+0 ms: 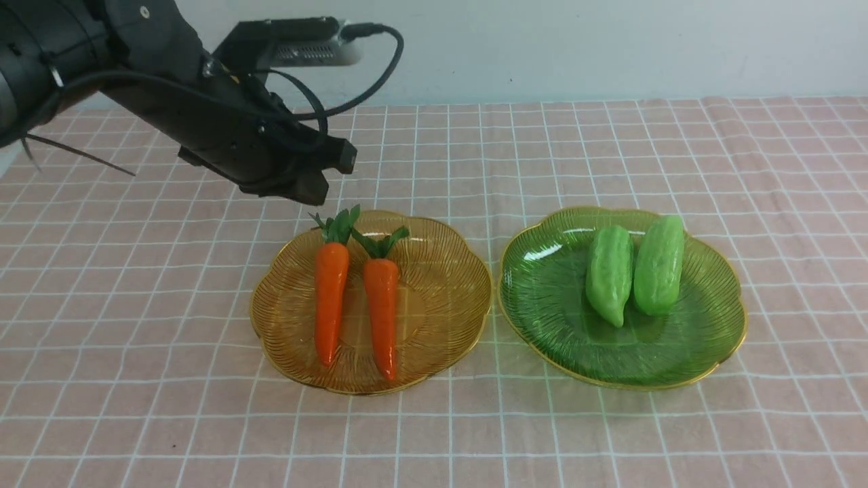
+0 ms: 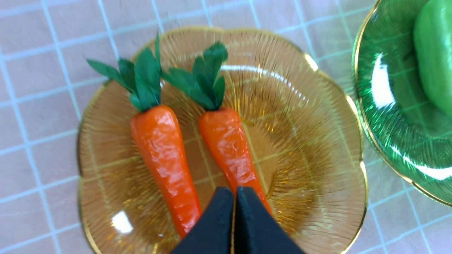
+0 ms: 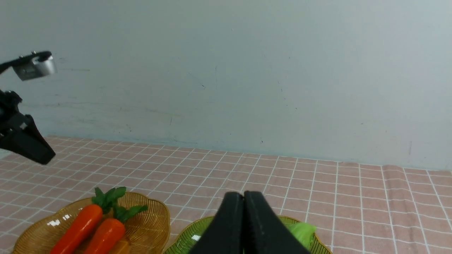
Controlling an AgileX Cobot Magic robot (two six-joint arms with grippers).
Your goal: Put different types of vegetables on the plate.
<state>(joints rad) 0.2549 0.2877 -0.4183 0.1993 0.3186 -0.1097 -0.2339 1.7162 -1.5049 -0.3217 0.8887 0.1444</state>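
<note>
The carrots (image 1: 383,315) were orange with dark green tops, the gourds (image 1: 609,271) light green. One plate (image 1: 444,305) was amber, the other (image 1: 705,339) green, both gold-rimmed. White gridlines crossed the pinkish tablecloth (image 1: 169,379).

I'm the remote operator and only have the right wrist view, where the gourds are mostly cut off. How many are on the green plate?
Observer: Two. The front view shows a pointed gourd and a blunter gourd side by side on the green plate.
Operator: My picture cuts off the carrots' lower ends. Do they hang over the rim?
Observer: No. In the front view, the tips of both the left carrot and the right carrot lie inside the amber plate.
Operator: And the left gripper's fingers?
Observer: Shut with nothing between them; the left wrist view shows the left gripper closed.
</note>
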